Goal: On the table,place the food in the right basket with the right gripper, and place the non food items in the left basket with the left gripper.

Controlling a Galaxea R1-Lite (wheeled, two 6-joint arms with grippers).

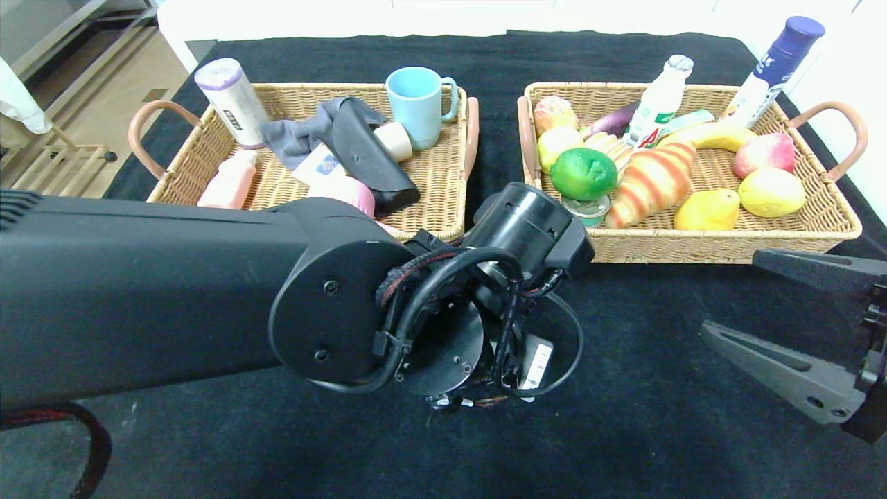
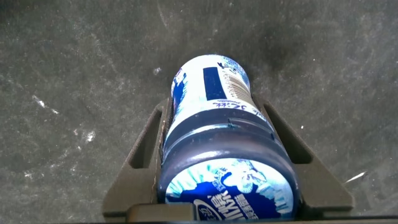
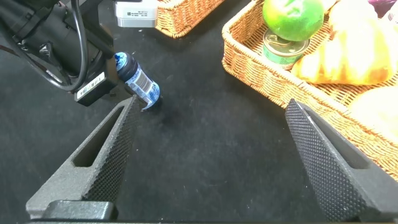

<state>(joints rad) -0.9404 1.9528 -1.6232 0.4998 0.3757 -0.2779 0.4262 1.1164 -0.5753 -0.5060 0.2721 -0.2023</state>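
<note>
The small blue-and-white printed bottle (image 2: pixel 219 143) stands tilted on the black tablecloth (image 1: pixel 644 388) before the baskets, hidden in the head view beneath the left arm's wrist. The left gripper (image 2: pixel 221 186) is opening around it. The right gripper (image 3: pixel 211 155) hangs spread wide, holding nothing, nearby.

A black cloth (image 1: pixel 624 388) is covering the table; pale wooden flooring (image 1: pixel 104 104) and a wooden rack (image 1: pixel 55 170) are showing beyond its left edge
</note>
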